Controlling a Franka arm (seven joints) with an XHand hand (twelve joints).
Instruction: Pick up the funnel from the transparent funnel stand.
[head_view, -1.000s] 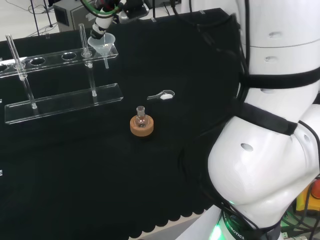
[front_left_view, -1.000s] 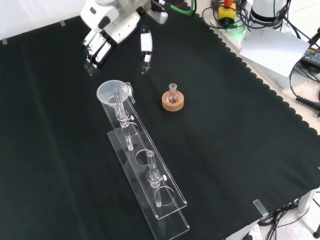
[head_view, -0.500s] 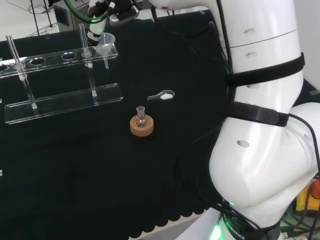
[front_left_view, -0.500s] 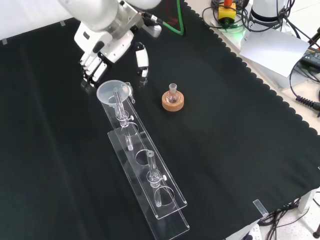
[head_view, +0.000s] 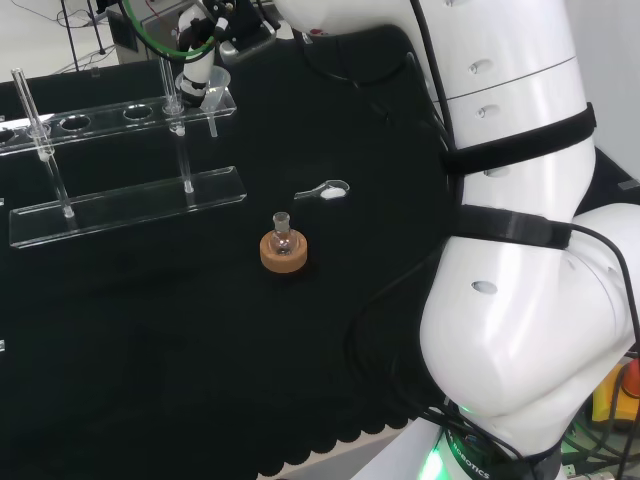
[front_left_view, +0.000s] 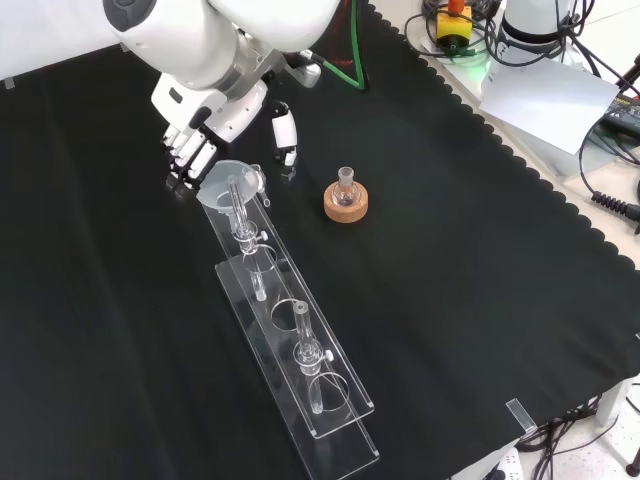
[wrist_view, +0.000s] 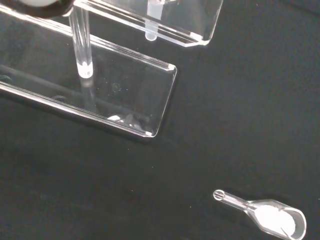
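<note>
Funnel (front_left_view: 226, 180): far rim at 10 o'clock covered by robot hand (front_left_view: 200, 130), front view.
Funnel stand (head_view: 120, 205): cut off at 9 o'clock, head view.
Contact between fingers and funnel: indeterminate.

The end of the transparent funnel stand (wrist_view: 125, 95) is seen on the black cloth of the surface (wrist_view: 240, 100): a clear base plate, an upright clear post (wrist_view: 81, 42) set into it, and an upper shelf (wrist_view: 180, 20) above. A small clear scoop (wrist_view: 265, 216) holding white powder is seen lying well apart from the stand.
</note>
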